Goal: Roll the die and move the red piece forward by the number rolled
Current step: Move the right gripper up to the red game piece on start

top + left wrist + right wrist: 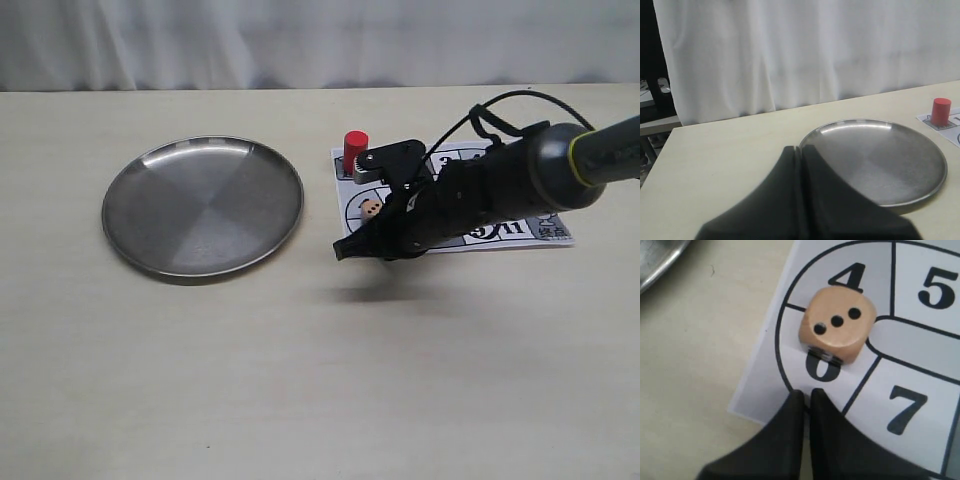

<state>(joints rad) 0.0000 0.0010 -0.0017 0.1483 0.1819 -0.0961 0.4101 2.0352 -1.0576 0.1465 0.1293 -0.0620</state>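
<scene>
The beige die lies on the paper number board, three pips up. In the right wrist view the die rests between squares 4 and 6 of the board. My right gripper hovers at the board's near left corner, a little short of the die; its jaws are shut with nothing between them. The red piece stands upright at the board's far left corner, also seen in the left wrist view. My left gripper is shut and empty high above the table, out of the exterior view.
A round steel plate sits on the beige table left of the board. The right arm lies across most of the board. A white curtain hangs behind the table.
</scene>
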